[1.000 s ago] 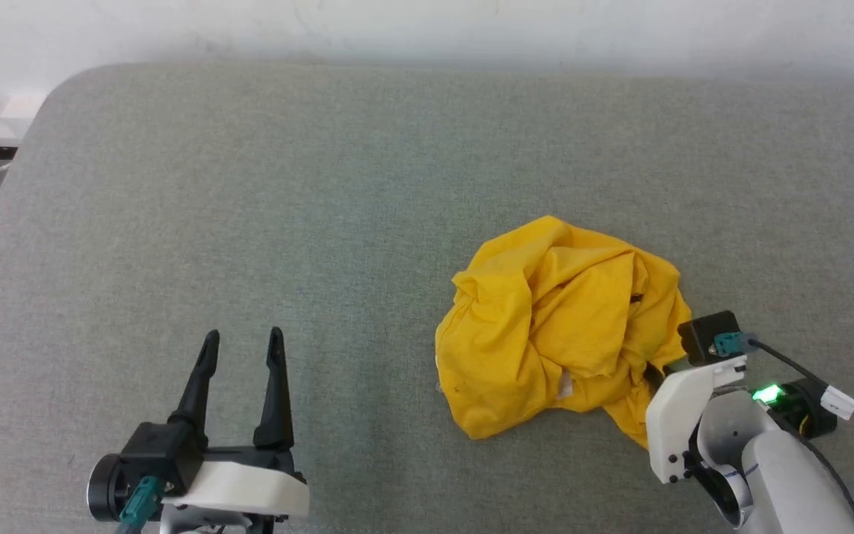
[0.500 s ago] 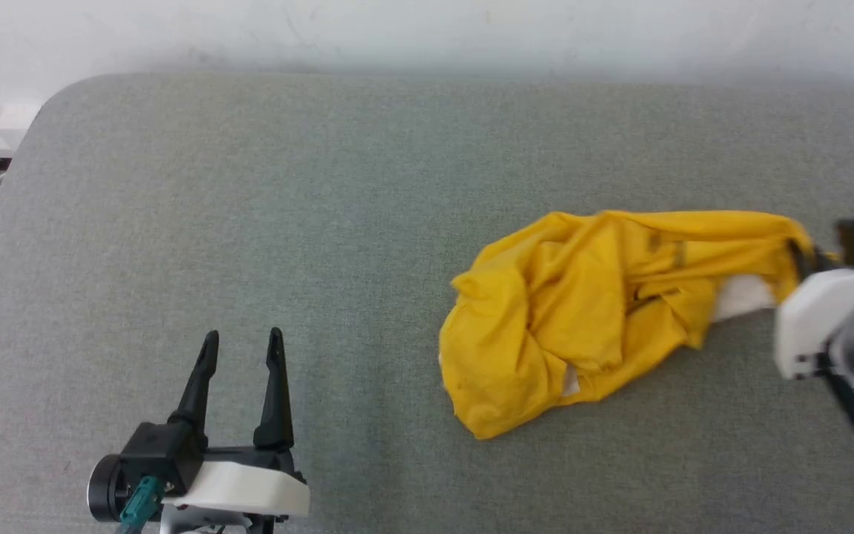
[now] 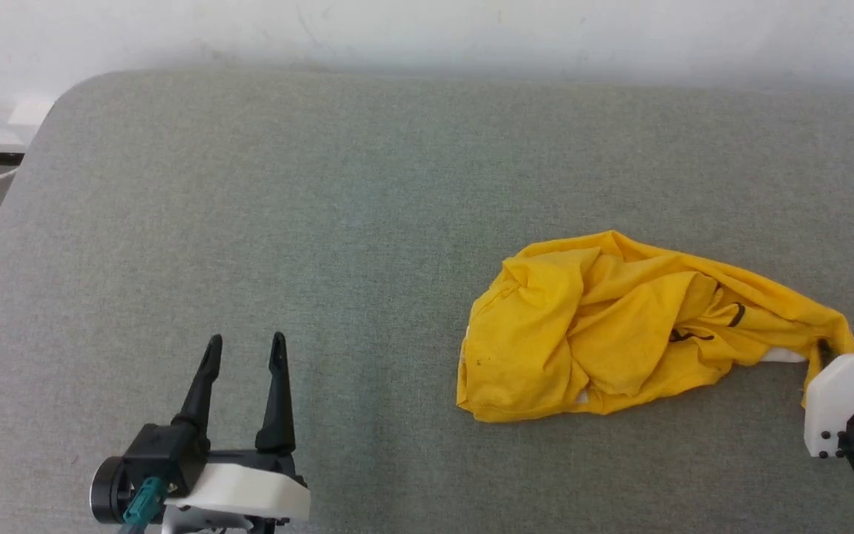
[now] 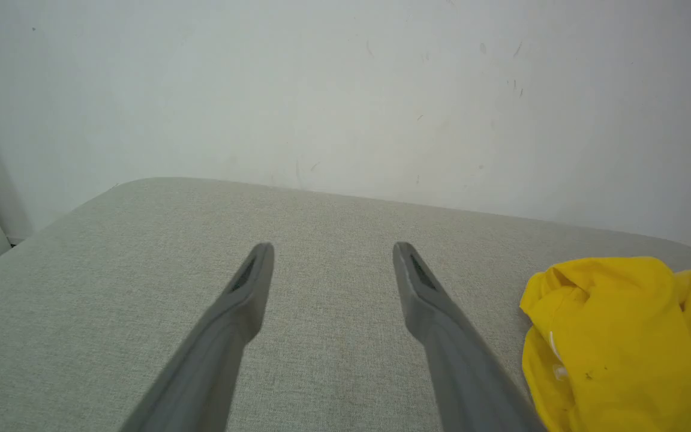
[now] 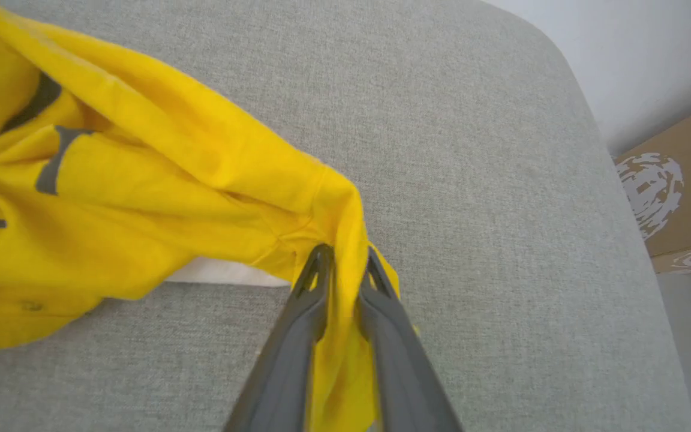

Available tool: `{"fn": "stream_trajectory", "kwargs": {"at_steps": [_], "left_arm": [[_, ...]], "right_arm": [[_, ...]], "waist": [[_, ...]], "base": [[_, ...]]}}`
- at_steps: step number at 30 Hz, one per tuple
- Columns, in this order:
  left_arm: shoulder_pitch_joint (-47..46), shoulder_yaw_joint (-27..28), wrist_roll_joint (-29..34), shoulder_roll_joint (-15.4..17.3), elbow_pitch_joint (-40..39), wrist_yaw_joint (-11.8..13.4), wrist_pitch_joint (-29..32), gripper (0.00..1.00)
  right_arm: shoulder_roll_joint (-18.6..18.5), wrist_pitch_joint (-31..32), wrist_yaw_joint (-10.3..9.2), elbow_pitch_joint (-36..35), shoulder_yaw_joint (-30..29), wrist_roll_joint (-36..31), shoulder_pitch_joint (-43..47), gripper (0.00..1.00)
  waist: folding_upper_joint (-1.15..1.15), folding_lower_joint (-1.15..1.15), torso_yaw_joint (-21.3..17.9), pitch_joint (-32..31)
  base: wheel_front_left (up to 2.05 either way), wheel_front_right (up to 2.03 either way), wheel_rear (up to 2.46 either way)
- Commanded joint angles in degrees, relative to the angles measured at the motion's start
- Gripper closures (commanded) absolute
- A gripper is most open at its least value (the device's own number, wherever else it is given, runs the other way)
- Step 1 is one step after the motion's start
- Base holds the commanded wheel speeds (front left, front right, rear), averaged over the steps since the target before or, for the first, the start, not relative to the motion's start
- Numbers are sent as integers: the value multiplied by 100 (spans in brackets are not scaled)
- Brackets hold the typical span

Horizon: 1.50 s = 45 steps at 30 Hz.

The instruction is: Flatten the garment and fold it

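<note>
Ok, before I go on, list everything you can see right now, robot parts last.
garment: one, bright yellow with black marks and a white patch, crumpled on the surface's right
padded surface: one, grey, under the garment
wall: one, white, behind the surface
cardboard box: one, brown, beyond the surface's corner
left gripper: one, dark fingers, open, lower left over bare surface
right gripper: one, dark fingers, shut on the garment's right end

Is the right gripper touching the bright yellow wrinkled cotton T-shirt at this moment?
Touching. In the right wrist view, a fold of the bright yellow wrinkled cotton T-shirt passes between the jaws of the right gripper, pressed against both.
</note>
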Motion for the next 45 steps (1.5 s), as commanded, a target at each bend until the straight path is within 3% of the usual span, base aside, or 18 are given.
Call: {"fn": "stream_trajectory", "kwargs": {"at_steps": [1, 8, 16, 24, 32, 35, 45], "left_arm": [[-8, 7, 51, -25, 17, -26, -27, 0], [92, 3, 49, -25, 18, 11, -27, 0], [37, -110, 7, -26, -28, 54, -27, 0], [-85, -202, -6, -26, -7, 65, -27, 0], [-227, -277, -67, -26, 84, 83, -27, 0], [-269, -314, -105, -26, 118, 101, -27, 0], [-197, -309, -155, -26, 161, 166, -27, 0]], "right_arm": [[41, -55, -8, -20, -4, 1, -26, 0], [-2, 132, -8, -895, 574, 528, -408, 0], [-103, 1421, -8, -1876, 1992, 1642, -843, 0], [-107, 2119, -8, -1386, 3154, 2165, -1342, 0], [164, 2072, -8, -266, 3541, 2045, -1548, 0], [232, 1820, -8, 87, 3553, 1885, -1628, 100], [301, 956, -8, 293, 3536, 1806, -2420, 100]], "waist": [[0, 0, -18, -47], [0, 0, -47, -207], [0, 0, 50, -82], [0, 0, 295, 127], [0, 0, 556, 223], [0, 0, 634, 228], [0, 0, 632, 105]], "base": [[0, 0, 0], [0, 0, 0], [0, 0, 0], [0, 0, 0], [0, 0, 0], [0, 0, 0], [0, 0, 0]]}}
